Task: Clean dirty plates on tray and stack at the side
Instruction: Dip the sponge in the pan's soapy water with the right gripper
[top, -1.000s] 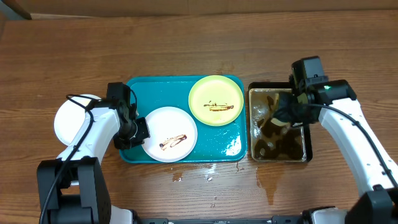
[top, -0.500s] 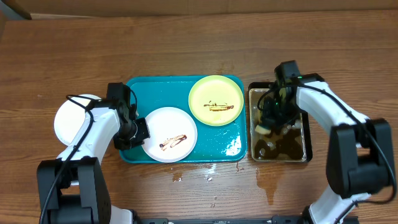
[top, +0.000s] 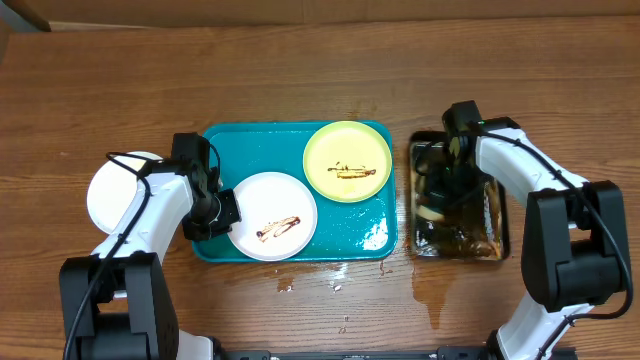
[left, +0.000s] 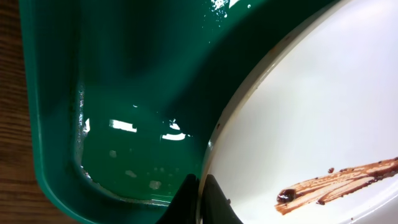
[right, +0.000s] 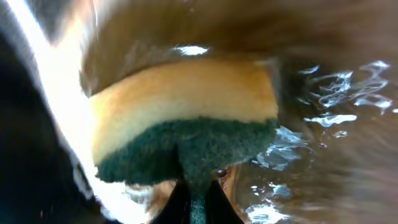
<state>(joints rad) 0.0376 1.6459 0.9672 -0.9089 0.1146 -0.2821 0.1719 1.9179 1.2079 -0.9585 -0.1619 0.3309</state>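
The teal tray (top: 262, 145) holds a white plate (top: 272, 215) with a brown streak at its front left and a yellow-green plate (top: 347, 161) with a brown streak at its back right. A clean white plate (top: 112, 193) lies on the table left of the tray. My left gripper (top: 222, 213) is shut on the left rim of the white plate (left: 323, 118) on the tray (left: 124, 93). My right gripper (top: 440, 185) is shut on a yellow and green sponge (right: 180, 115), down in the pan of brown water (top: 495, 215).
The black-rimmed pan stands right of the tray, slightly skewed. Water spots and a wet streak (top: 430, 290) lie on the wooden table in front of tray and pan.
My right arm has swung in over the pan and dipped the sponge into the brown water; the pan has shifted a little to the right. The left arm has not moved.
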